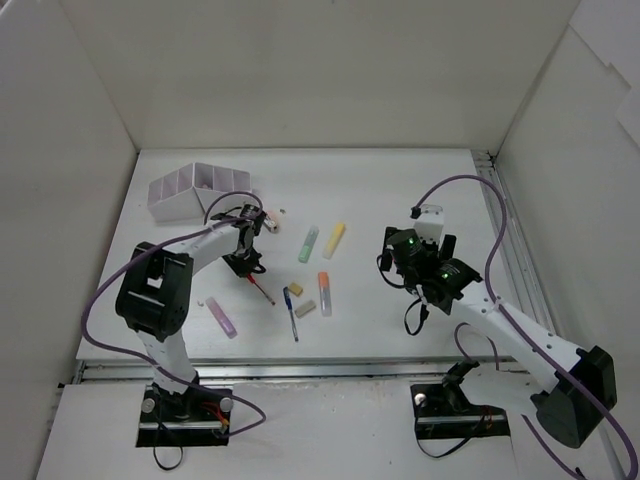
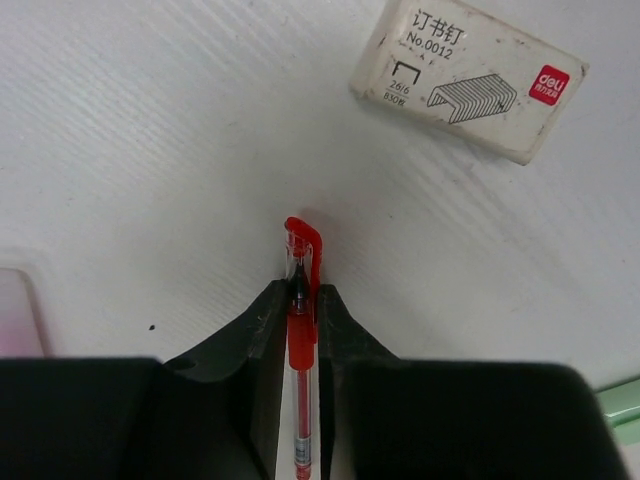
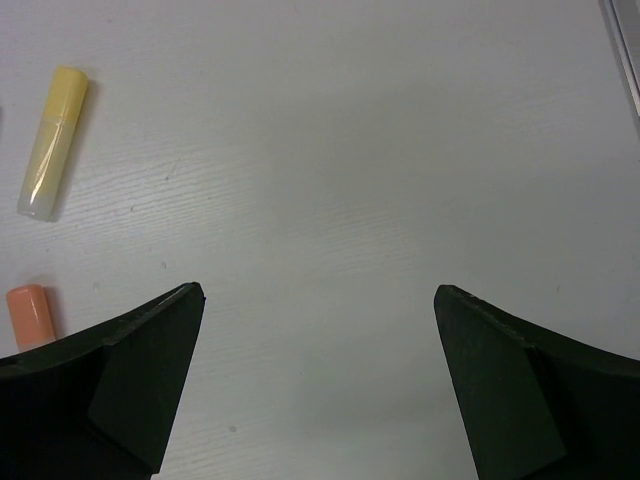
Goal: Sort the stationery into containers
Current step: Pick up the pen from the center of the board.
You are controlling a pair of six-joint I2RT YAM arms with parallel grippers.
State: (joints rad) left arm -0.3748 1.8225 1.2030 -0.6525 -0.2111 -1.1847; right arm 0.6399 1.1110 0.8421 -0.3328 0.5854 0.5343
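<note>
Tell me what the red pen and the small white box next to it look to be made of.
The red pen looks like plastic: a clear glossy barrel shows the red ink tube, and the cap is clear with a red clip and top. The small white box is probably matt printed cardboard, going by its staple drawing and scuffed, grubby edges.

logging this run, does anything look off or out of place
Nothing spilled or broken. One oddity: the left gripper pinches the red pen near its cap end, lengthwise between the jaws, so it may tilt when lifted.
</note>
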